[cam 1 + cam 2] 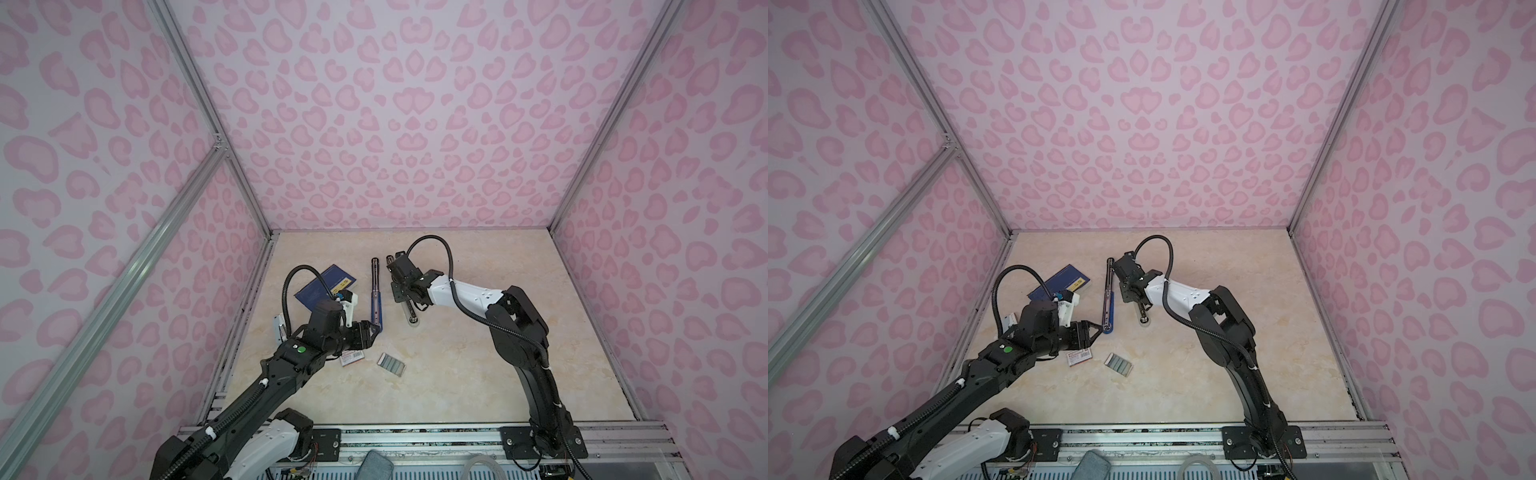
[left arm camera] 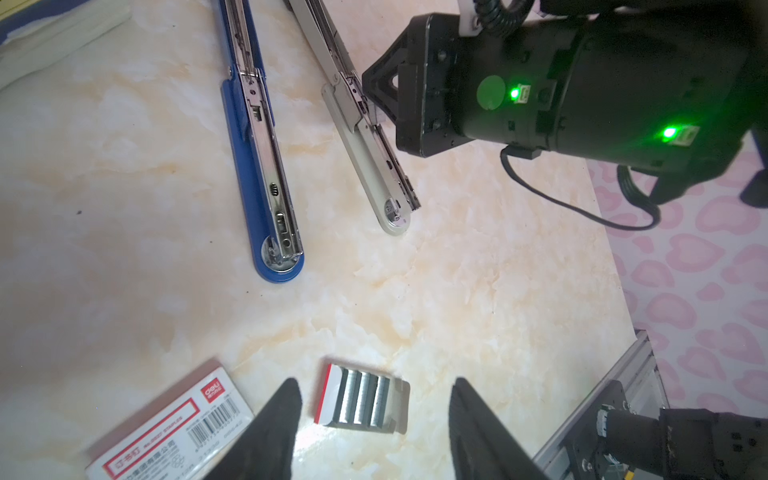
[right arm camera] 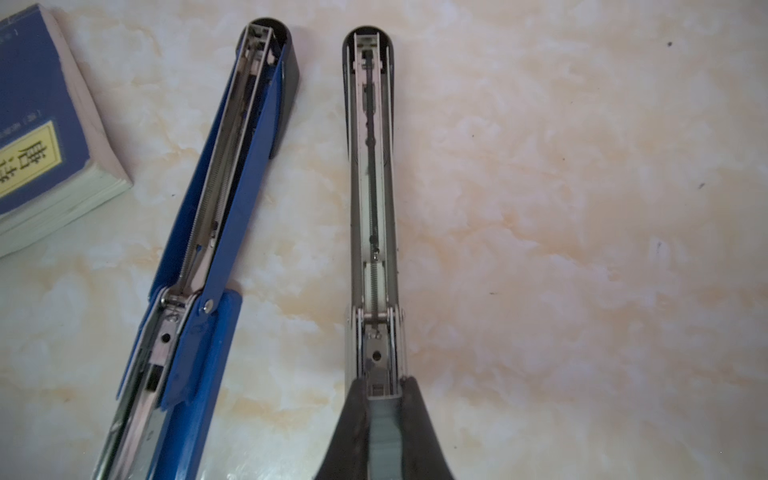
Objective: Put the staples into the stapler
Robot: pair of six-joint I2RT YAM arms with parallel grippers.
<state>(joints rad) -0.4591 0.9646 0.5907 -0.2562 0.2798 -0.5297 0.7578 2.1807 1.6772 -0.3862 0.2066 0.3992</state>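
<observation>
Far left lies the book, and nearer the front is the sleeve with its red label. The left gripper hangs above the table, jaws about half open and holding nothing. Its wrist view frames the staples between the fingers. They sit in their tray on the table, just beside the sleeve and in front of both staplers. The blue stapler lies folded open, untouched. Right of it the grey stapler is folded open too, and the right gripper is closed tight across one half of it, pinning it down. I'd say the step in hand is fetching a strip — next the left must drop, pinch one strip and carry it level to the grey stapler's channel.
</observation>
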